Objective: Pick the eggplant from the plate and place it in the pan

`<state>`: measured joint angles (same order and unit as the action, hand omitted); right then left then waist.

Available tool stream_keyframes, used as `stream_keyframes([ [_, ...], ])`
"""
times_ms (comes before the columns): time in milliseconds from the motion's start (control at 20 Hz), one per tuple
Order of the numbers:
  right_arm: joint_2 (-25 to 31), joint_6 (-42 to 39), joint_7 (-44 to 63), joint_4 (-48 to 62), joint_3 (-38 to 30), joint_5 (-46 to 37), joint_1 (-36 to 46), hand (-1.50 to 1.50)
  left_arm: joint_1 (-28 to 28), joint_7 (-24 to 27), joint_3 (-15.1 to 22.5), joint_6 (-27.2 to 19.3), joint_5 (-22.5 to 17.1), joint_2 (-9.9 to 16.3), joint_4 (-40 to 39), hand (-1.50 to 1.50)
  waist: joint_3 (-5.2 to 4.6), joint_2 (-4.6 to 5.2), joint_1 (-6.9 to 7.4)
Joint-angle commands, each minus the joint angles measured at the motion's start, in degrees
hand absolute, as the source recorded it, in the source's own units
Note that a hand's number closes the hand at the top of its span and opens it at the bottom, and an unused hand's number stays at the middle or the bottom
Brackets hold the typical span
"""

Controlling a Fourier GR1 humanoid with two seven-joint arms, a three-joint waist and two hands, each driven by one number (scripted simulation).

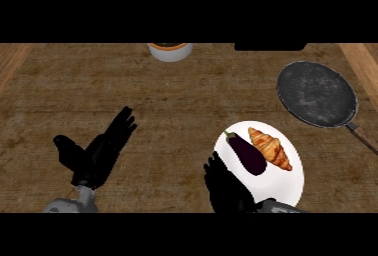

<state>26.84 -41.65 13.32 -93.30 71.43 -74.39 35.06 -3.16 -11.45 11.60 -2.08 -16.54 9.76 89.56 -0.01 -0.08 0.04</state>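
right hand (227,189) sitting at plate's near-left rim, fingers straight, holding nothing | left hand (98,152) resting with fingers spread | one plate (284,187) carrying one eggplant (247,153), one croissant (270,148) | one pan (317,93) lying beyond | one cup (170,51) standing farthest

Right hand (230,192) covered the plate's (291,187) lower-left rim; pan (317,92) handle ran off right edge; cup (170,51) was cut off at top.
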Motion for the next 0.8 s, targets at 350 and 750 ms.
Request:
stream_keyframes([
  [350,-2.9,9.1,-5.0,10.8,-4.1,-11.7,-0.6,-1.50,-4.3,-3.1,-1.4,-0.3,1.3,-2.7,-2.1,0.00,0.01,0.13,0.15],
  [750,-2.6,14.1,-10.8,15.9,-10.3,-16.9,-1.6,-1.50,1.3,-4.4,-0.7,0.9,2.4,-2.3,4.6,0.00,0.02,0.05,0.30],
])
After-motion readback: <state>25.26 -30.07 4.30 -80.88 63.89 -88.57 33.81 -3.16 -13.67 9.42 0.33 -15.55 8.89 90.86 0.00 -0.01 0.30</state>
